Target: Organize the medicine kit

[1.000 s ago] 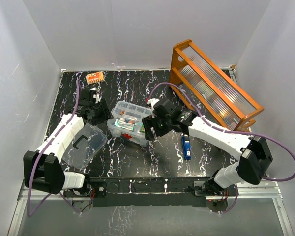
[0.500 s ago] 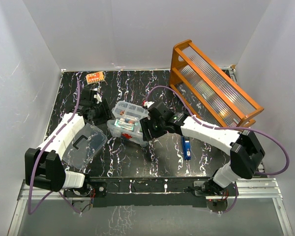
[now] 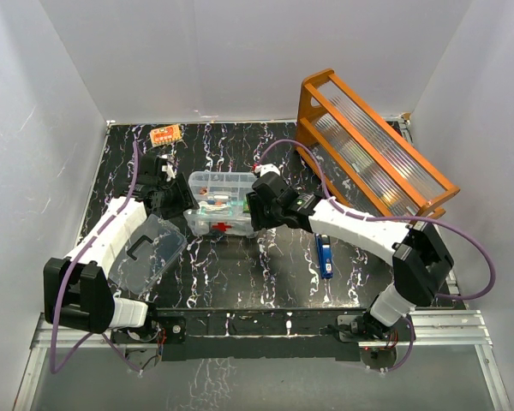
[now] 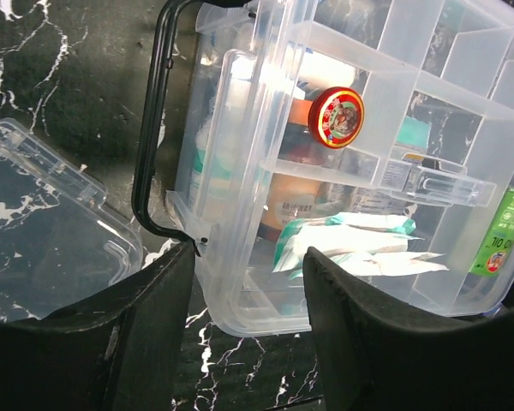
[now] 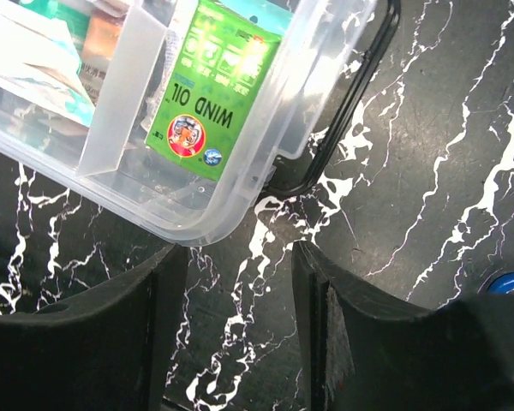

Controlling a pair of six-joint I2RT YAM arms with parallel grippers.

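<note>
The medicine kit is a clear box with a red cross on its front and stands mid-table, filled with packets. Its clear lid with a dark handle lies on the table to its left. My left gripper is at the box's left end. In the left wrist view it is open, with the box's corner between the fingers. My right gripper is at the box's right end. In the right wrist view it is open and empty, just short of the box's corner.
A large orange wooden rack with ribbed panels stands at the back right. A blue item lies on the table right of the box. A small orange packet lies at the back left. White walls enclose the table.
The box has turned from a skewed, tilted pose to sit level and square to the front. My right gripper moved slightly back with it. The left gripper barely moved.
</note>
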